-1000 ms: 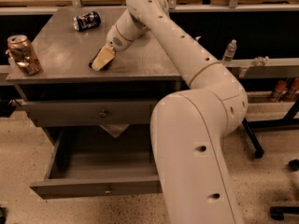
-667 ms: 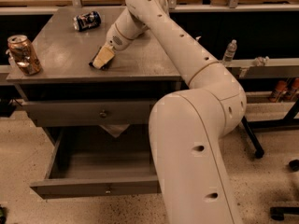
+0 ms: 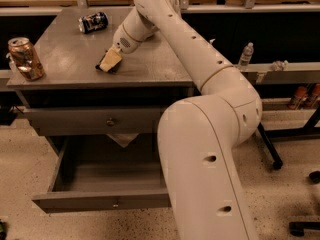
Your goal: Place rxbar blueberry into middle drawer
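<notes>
On the grey table (image 3: pixel 65 49), my hand (image 3: pixel 110 61) sat low over the rxbar blueberry (image 3: pixel 101 68), only a dark sliver showing beneath it. I could not tell whether it had a grip. Below, the middle drawer (image 3: pixel 110 176) stood pulled out.

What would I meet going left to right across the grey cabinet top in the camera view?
Dented copper-coloured drink can → crushed blue drink can → cream end effector, low near the middle of the grey cabinet top.
</notes>
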`<state>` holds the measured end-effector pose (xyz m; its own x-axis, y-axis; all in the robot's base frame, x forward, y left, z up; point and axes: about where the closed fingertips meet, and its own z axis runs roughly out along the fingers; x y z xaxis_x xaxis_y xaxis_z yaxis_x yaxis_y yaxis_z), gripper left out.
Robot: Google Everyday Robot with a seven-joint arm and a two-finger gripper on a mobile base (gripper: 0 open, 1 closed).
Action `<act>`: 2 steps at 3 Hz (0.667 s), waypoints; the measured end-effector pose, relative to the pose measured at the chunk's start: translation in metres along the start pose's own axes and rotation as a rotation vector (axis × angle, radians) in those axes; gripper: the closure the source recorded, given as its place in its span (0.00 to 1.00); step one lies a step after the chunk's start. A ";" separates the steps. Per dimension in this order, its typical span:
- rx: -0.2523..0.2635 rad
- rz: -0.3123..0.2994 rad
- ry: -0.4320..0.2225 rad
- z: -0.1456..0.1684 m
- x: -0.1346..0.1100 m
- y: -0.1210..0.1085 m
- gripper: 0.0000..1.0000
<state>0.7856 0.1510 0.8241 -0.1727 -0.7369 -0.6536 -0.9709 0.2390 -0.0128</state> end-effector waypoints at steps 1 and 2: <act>0.000 -0.085 -0.068 -0.053 -0.007 0.011 1.00; 0.028 -0.241 -0.189 -0.167 -0.010 0.045 1.00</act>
<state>0.7159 0.0634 0.9567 0.0987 -0.6444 -0.7583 -0.9748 0.0906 -0.2039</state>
